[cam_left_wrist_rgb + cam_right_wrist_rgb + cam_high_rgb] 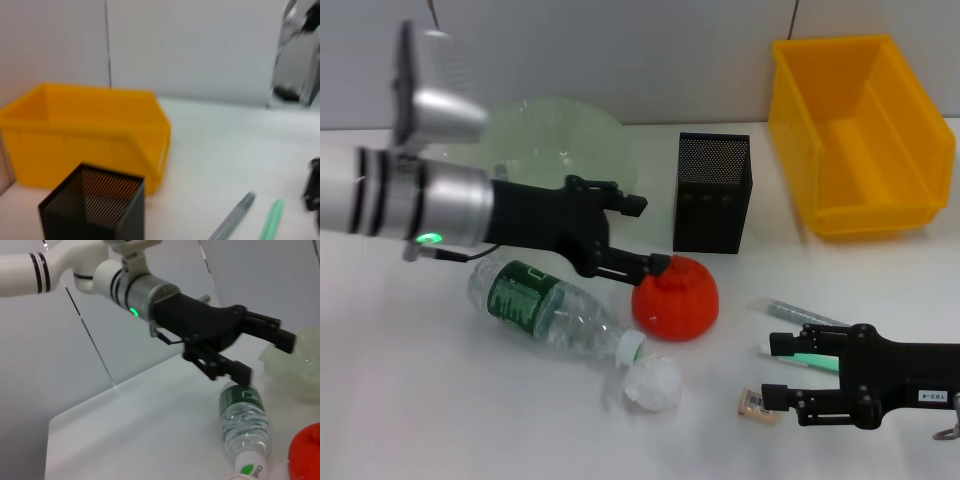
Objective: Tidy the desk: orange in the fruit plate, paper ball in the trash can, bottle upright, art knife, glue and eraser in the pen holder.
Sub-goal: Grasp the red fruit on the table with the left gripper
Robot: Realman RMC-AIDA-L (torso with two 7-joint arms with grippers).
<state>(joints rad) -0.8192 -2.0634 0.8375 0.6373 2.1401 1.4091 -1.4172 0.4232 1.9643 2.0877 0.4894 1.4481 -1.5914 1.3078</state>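
Two grippers are over the white table [440,400]. Taking the orange [676,298] as the clock's centre in the head view, the left gripper [645,235] hangs at about eleven o'clock with its jaws spread apart and holding nothing; its lower fingertip is at the orange's upper left edge, though whether it touches cannot be told. The fruit plate [570,135] sits farther out at ten o'clock, behind the left arm. The pen holder [712,192] stands upright at one o'clock, just beyond the orange, and the trash can [860,130] lies at two o'clock, well apart. The bottle [550,308] lies on its side at nine o'clock, its cap pointing toward the paper ball [652,384], which sits at seven o'clock, close against the cap. At four o'clock the right gripper [778,372] is low over the table with its jaws apart; the eraser [756,404] lies just beside its lower fingertip, and a green-tipped tool [810,361] and a grey pen-like tool [800,312] lie by its upper finger. The right wrist view shows the left gripper's fingers [260,330] spread above the lying bottle.
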